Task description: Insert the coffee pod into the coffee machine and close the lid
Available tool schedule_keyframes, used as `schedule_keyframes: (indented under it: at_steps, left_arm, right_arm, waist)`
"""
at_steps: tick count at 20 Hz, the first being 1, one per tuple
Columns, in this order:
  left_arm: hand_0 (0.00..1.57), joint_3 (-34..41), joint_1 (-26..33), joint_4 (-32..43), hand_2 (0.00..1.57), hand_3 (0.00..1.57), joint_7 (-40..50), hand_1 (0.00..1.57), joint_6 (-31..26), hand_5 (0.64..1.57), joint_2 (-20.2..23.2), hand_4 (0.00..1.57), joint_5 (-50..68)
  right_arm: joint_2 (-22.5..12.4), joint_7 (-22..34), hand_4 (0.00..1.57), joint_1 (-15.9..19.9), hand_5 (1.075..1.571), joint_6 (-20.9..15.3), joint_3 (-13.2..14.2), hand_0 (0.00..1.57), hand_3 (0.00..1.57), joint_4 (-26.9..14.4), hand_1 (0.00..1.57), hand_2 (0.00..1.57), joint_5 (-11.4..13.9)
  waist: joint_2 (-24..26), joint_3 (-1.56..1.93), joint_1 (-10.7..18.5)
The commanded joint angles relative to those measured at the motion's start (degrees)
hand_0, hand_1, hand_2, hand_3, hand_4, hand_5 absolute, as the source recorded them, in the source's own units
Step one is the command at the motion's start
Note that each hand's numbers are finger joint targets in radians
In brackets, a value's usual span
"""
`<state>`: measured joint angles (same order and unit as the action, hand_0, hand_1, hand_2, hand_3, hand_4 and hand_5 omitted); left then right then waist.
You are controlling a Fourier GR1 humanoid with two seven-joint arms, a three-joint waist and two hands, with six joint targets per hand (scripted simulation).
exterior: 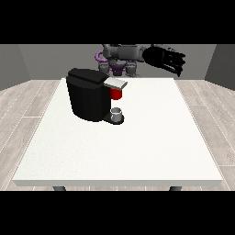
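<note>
The coffee machine [89,94] is standing on the far left part of the counter [137,151], its grey lid [114,83] jutting out to the right over a red part [116,93] that may be the pod; I cannot tell whether it is fully seated. A small cup [117,113] is sitting on the base below. The hand at the view's right [165,59] is hovering above the counter's far edge, fingers hanging relaxed and holding nothing. The lid is lying left of and nearer than that hand, and lower, so this hand is the closer one. No second hand is showing.
</note>
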<state>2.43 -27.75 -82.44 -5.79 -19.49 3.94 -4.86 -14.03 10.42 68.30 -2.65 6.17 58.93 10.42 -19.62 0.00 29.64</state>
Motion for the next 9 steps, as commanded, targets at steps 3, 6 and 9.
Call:
schedule_keyframes:
  at_steps: [3, 6, 9]
  left_arm:
    - [0.0, 0.3, 5.9, -1.0, 0.0, 0.0, -0.9, 0.0, 0.7, 1.571, 0.0, 0.27, -0.1]
    - [0.0, 2.4, 6.6, 1.6, 0.0, 0.0, -0.3, 0.0, 2.2, 1.571, 0.0, 0.27, 0.3]
    - [0.0, 3.8, 10.0, 5.0, 0.0, 0.0, -1.8, 0.0, 2.9, 1.571, 0.3, 0.27, 0.3]
  right_arm:
    - [5.8, -7.6, 0.0, -4.5, 1.571, -0.2, -1.9, 0.0, 0.0, -0.5, 0.0, 0.0, -1.0]
    - [10.9, -10.1, 0.18, -7.2, 1.571, 0.2, -5.5, 0.0, 0.0, 1.4, 0.0, 0.0, -0.8]
    - [13.8, -8.7, 0.26, -10.7, 1.571, 0.9, -8.9, 0.0, 0.0, 3.4, 0.0, 0.0, -2.8]
  waist:
    - [4.3, 0.0, -3.6]
    - [6.9, -0.01, -8.1]
    - [11.3, -0.02, -12.4]
